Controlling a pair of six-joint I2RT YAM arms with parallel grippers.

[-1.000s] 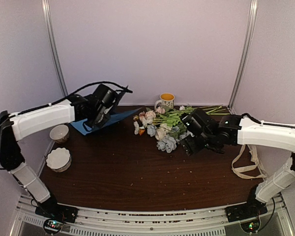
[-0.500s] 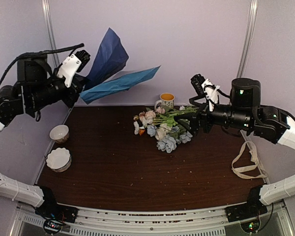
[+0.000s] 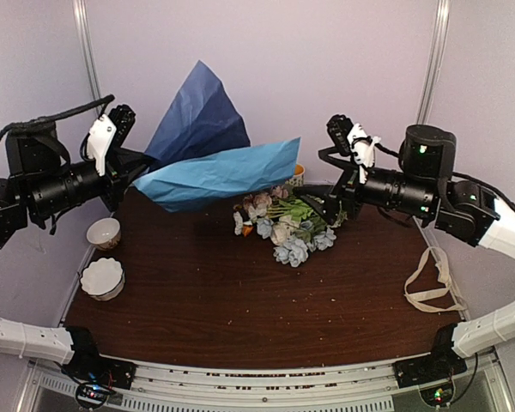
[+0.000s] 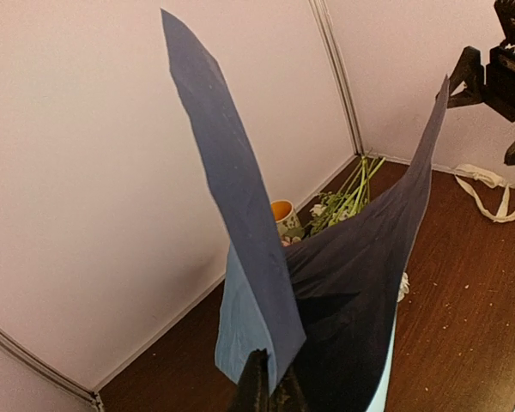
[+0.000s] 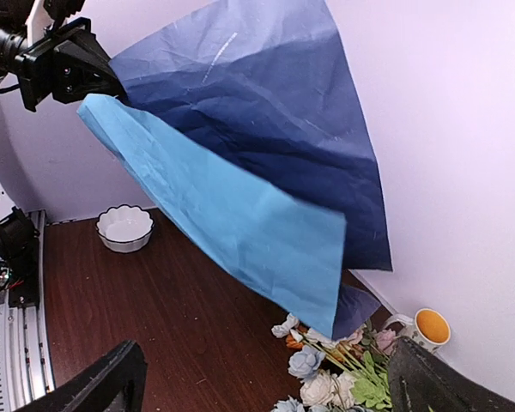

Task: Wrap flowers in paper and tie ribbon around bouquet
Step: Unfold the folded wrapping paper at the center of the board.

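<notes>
While my left claw (image 4: 266,388) is clenched on a pinch of the paper (image 3: 227,172), the sheet hangs in the air over the back left of the bench (image 3: 240,318). Its long axis runs almost level from my left claw out toward my right. One fold reaches that way as a pale blue band. A second, darker corner stands up behind it in a peak against the back wall. The sheet is thin and creased, lighter on one face and deep blue on the other.

My right claw (image 3: 330,167) is spread wide and grasps nothing, held above the flowers (image 3: 283,225) just beyond the free end of the paper. The flowers lie flat on the bench, white, pale blue, pink and orange heads pointing near-left, green stems running back to the right. A mug (image 5: 431,326) stands behind them. The ribbon (image 3: 429,285) lies in loose loops at the right edge of the bench, and two bowls (image 3: 104,232) sit at the left.
</notes>
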